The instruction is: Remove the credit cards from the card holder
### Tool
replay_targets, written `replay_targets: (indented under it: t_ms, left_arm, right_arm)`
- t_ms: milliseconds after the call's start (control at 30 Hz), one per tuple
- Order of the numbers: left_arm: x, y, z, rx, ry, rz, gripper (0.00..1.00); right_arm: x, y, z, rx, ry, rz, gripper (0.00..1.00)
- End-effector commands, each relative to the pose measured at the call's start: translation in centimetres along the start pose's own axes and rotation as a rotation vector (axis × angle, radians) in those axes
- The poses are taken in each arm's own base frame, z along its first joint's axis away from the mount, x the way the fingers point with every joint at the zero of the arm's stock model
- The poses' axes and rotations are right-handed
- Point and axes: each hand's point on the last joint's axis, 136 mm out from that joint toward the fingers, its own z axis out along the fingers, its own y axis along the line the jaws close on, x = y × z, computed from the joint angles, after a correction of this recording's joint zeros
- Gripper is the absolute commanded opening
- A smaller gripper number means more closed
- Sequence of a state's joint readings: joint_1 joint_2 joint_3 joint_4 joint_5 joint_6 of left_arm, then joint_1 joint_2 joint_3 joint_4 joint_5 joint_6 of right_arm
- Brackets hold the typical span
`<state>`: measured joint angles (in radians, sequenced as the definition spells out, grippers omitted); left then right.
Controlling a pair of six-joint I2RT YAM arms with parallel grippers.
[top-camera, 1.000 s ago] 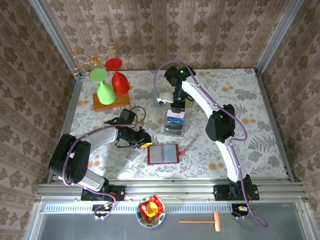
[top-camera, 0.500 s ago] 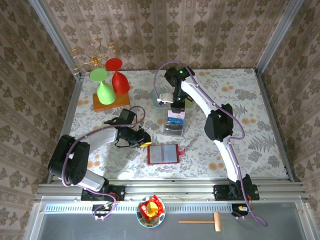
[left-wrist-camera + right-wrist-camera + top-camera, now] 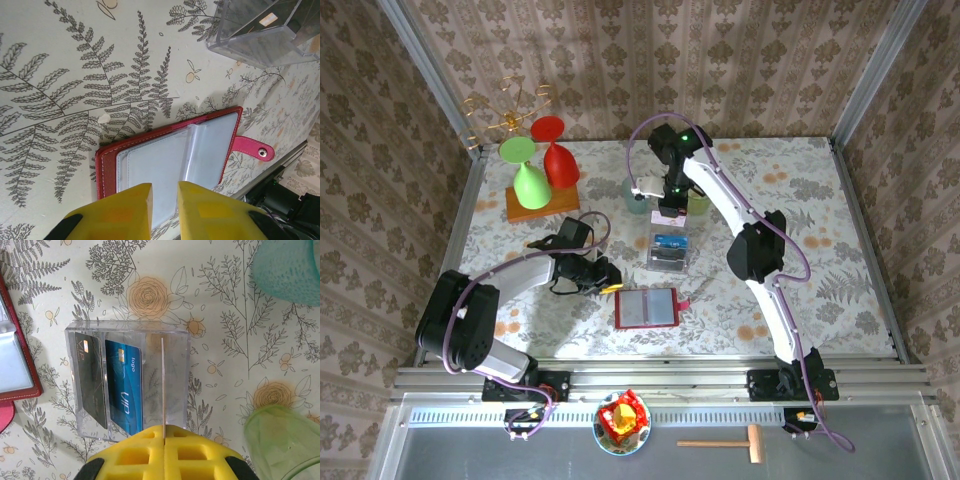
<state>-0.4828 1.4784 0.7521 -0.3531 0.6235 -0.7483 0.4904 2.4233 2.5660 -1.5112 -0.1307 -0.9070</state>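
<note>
Two credit cards (image 3: 122,385) in box (image 3: 176,390); right fingers (image 3: 135,452) pinch thin card (image 3: 163,385); left fingers (image 3: 120,210) ajar.

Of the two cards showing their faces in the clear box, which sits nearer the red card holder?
The dark card, marked VIP: it sits in the clear box on the side toward the card holder, with the blue card beyond it.

Walls papered in beige-brown damask wallpaper (image 3: 740,60) close the scene on three sides. Bare aluminium frame posts (image 3: 877,70) slant up from the far corners of the desk. The desk (image 3: 820,190) wears a pale cloth printed with ferns and orange flowers. A ribbed aluminium rail (image 3: 660,378) runs along its near edge, with a grey metal ledge (image 3: 880,440) beyond that. Light is even and the shadows are soft.
</note>
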Motion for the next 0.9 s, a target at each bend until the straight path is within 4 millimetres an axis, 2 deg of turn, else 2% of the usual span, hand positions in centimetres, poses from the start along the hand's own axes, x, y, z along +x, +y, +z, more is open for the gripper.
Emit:
replay_targets:
  t_ms: [0,600,867]
  left_arm:
    - [0.3,0.5,-0.3,-0.013,-0.005,-0.026,0.21]
    - [0.5,0.8,-0.2,-0.016,-0.003,-0.032,0.21]
    - [0.6,0.9,-0.2,-0.015,-0.004,-0.031,0.21]
  right_arm:
    - [0.9,0.6,1.3,-0.055,0.041,0.002,0.00]
    - [1.2,2.3,5.1,-0.229,0.033,0.062,0.00]
    - [1.2,2.5,5.8,-0.254,0.032,0.075,0.00]
